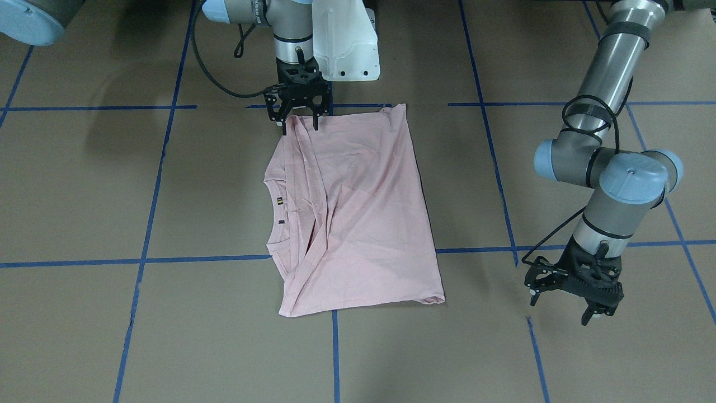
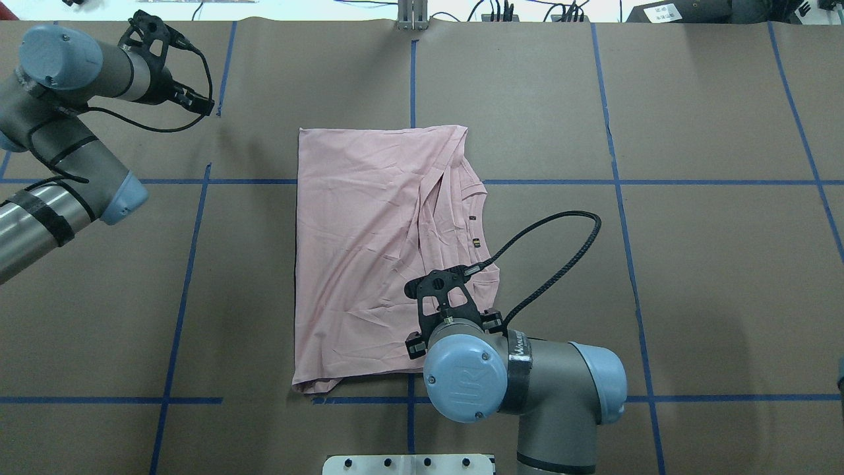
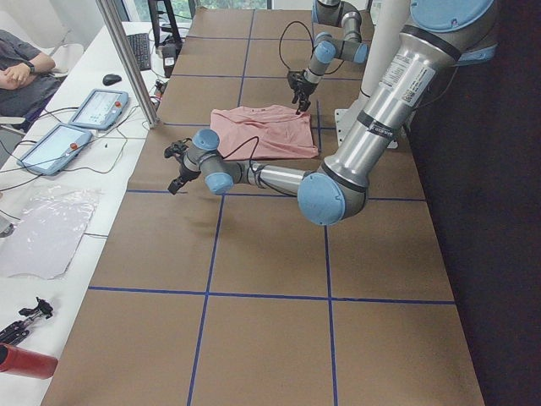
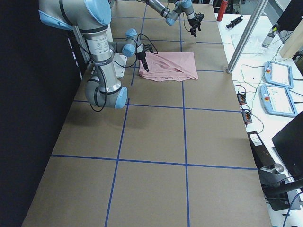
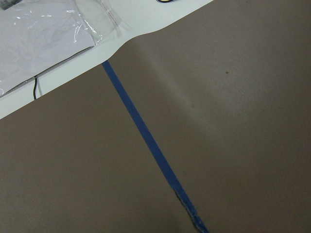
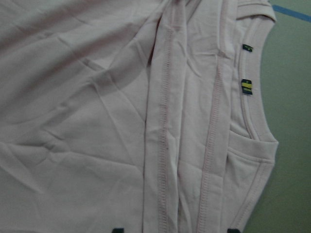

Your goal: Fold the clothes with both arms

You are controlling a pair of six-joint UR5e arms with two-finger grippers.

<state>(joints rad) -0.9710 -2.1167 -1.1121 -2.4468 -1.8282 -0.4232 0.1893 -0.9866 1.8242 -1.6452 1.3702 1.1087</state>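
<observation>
The clothes are one pale pink T-shirt (image 1: 358, 212) lying flat on the brown table, sleeves folded in, collar and small labels (image 6: 247, 86) showing at one side. My right gripper (image 1: 301, 127) stands open over the shirt's corner nearest the robot base. Its fingertips (image 6: 119, 229) straddle the folded sleeve seams without pinching cloth. In the overhead view the right wrist (image 2: 458, 376) only partly hides that gripper. My left gripper (image 1: 559, 309) hangs open and empty above bare table, well off the shirt's hem side. The shirt also shows in the side views (image 3: 266, 131) (image 4: 170, 66).
Blue tape lines (image 5: 146, 141) grid the brown table. The white pedestal base (image 1: 344, 45) stands just behind the shirt. A side table holds teach pendants (image 3: 97, 110) and a plastic bag (image 5: 43, 34); a person (image 3: 21, 63) sits beside it.
</observation>
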